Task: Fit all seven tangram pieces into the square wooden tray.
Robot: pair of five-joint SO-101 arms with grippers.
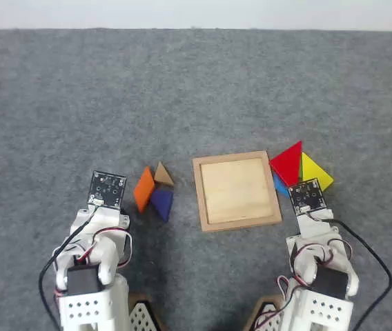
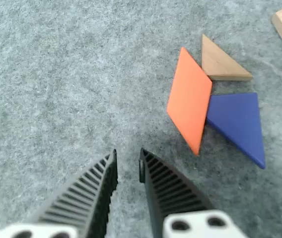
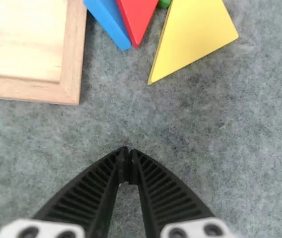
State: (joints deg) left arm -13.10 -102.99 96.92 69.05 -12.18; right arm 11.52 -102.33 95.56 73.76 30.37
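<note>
1. The square wooden tray (image 1: 236, 190) lies empty near the middle of the grey surface (image 1: 182, 89).
2. Beside its left edge, an orange parallelogram (image 2: 190, 99), a tan triangle (image 2: 220, 64) and a dark blue triangle (image 2: 238, 121) touch one another.
3. At its far right corner sit a red triangle (image 1: 288, 163), a yellow triangle (image 1: 315, 172) and a blue piece (image 1: 279, 183) (a green sliver (image 3: 164, 3) peeks between).
4. The left gripper (image 2: 128, 153) is near the parallelogram, fingers slightly apart and empty.
5. The right gripper (image 3: 126, 151) is near the yellow triangle, fingers together and empty.

Wooden tray (image 1: 237, 156): one. Tangram pieces: seven in all.
Left of tray, three: orange parallelogram (image 1: 143, 189), tan triangle (image 1: 162, 174), dark blue triangle (image 1: 162, 201).
Right of tray, four: red triangle (image 1: 288, 164), yellow triangle (image 1: 315, 171), light blue piece (image 1: 279, 184), green piece (image 3: 163, 3); last two mostly hidden, shape unclear.
Arms, two: left arm (image 1: 92, 262), right arm (image 1: 317, 262)
</note>
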